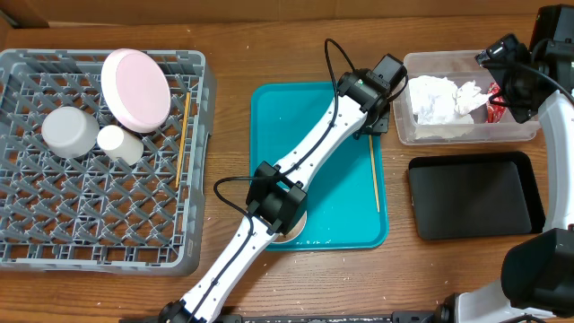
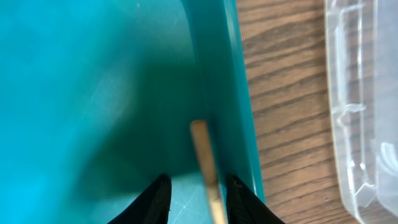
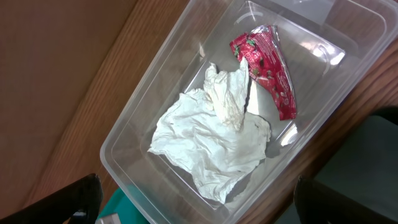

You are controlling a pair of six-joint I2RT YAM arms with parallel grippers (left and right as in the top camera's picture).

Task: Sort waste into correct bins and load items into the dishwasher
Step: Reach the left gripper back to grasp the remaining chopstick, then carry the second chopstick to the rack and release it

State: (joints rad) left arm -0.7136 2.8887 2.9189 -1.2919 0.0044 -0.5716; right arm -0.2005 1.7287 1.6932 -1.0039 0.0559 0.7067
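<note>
Fingers of the left gripper are seen apart, 1 chopstick lying between them on the teal tray. Dish loading is in hand; closing on it is called for, then lifting toward the rack.

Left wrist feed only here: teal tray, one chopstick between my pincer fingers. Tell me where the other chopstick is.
Observer: The other chopstick lies in the grey dish rack, along its right side.
Operator: List what else sits in that rack.
Observer: A pink plate propped at a tilt, a bowl and a small cup.
Operator: Report the right arm.
Observer: The right pincer hangs open above the clear tub, which holds napkins and a red wrapper.
</note>
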